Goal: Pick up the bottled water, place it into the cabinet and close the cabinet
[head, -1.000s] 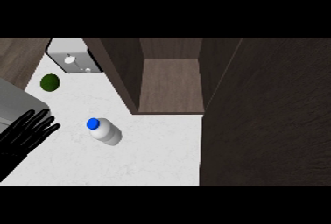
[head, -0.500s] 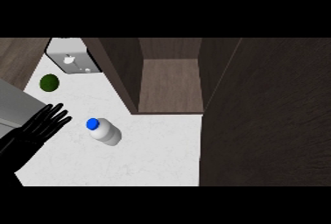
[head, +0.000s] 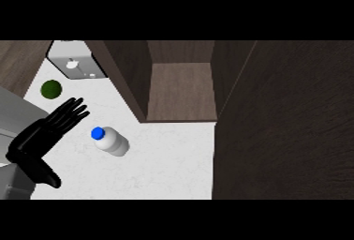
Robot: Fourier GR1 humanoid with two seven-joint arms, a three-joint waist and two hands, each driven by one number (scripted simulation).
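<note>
The bottled water, white with a blue cap, stands upright on the white counter just in front of the cabinet. The cabinet is open, showing a brown inner shelf with nothing on it. Its dark door stands swung out on the right. My left hand shows at the left of the bottle, open, with straight fingers pointing up and right and the thumb hanging low. A small gap separates the fingers from the bottle. My right hand is out of view.
A dark green round object lies on the counter at the far left. Behind it stands a small grey and white fixture. A grey surface fills the left edge.
My left hand has risen from the lower left edge and moved right, closer to the bottle. The bottle and cabinet have not moved.
</note>
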